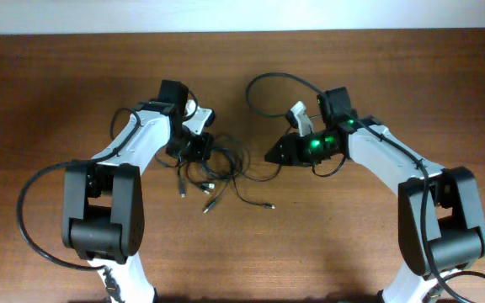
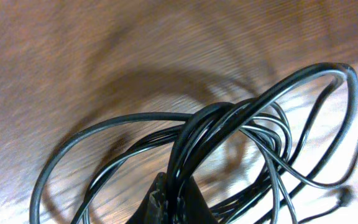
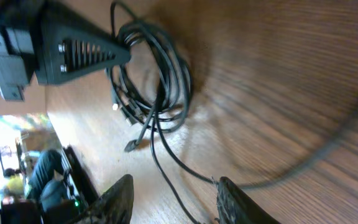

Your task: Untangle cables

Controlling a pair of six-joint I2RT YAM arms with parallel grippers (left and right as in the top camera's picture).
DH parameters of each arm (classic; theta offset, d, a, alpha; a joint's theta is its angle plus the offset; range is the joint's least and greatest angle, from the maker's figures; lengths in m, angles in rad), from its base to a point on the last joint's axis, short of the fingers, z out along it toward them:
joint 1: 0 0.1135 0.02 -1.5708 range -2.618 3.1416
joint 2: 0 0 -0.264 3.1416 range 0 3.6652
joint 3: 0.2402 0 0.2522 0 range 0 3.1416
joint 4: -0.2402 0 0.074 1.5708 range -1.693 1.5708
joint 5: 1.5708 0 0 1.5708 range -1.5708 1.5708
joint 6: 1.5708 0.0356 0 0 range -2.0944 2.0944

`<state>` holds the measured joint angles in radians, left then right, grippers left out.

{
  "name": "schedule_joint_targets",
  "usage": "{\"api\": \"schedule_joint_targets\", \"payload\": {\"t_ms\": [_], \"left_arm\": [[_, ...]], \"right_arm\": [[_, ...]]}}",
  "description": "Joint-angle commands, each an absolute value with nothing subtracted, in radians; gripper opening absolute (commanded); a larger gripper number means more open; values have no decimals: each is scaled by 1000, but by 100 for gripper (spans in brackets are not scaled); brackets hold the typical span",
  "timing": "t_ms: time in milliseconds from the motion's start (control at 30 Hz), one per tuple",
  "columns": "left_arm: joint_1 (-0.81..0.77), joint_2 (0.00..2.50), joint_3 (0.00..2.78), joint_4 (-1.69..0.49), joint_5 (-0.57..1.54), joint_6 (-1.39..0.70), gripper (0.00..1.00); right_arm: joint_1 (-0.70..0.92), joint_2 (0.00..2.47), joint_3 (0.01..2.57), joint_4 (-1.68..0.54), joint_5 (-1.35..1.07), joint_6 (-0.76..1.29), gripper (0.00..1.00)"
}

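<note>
Overhead: cables lie as one loose knot on the tabletop, mid-field between the two arms, with four plug ends trailing out toward the robot side. Left claw sits at the knot's left edge. Its wrist view shows it closed on a cluster of strands where several loops cross, the loops fanning up and away from the pinch. Judgement: this grip anchors the bundle so that the other arm can draw a strand free without dragging the whole knot. Right claw is low over the tabletop, just right of the knot. Its fingers stand apart and hold nothing. One thin strand runs out of the bundle toward the gap between them, though I cannot tell whether it touches either finger. Judgement: the right claw is lined up to take that outlying strand, the easiest one to isolate. Task is at an early stage, since the loops are heavily overlapped and no cable lies separate. Risk: pulling against the crossing may tighten it.
</note>
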<state>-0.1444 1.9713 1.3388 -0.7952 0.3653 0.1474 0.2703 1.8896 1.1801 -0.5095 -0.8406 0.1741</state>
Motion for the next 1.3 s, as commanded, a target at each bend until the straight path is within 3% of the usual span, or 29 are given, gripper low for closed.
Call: {"api": "schedule_joint_targets", "payload": {"t_ms": [0,233,300,633,867,933,1100,1267], "left_arm": [[-147,1974,1385,-773,547,230,2],[-148,1975,1377,-831,546,124,7],[-148,1980,1369,-861,546,105,13],[-148,2033,1361,-872,588,102,10],[-148,2033,1361,-868,588,102,11],[-148,2033,1361,-865,588,102,11],[-148,2033,1361,-864,588,102,15],[-148,2033,1361,-861,588,102,13]], "right_arm": [[328,1871,1181,-505,-881,100,43],[464,1871,1181,-437,-638,100,38],[507,1871,1181,-400,-539,101,31],[590,1875,1181,-290,-262,101,32],[596,1947,1181,-208,-258,101,33],[616,1958,1181,-205,-257,100,40],[624,2008,1181,-182,-249,100,45],[624,2019,1181,-179,-249,100,44]]}}
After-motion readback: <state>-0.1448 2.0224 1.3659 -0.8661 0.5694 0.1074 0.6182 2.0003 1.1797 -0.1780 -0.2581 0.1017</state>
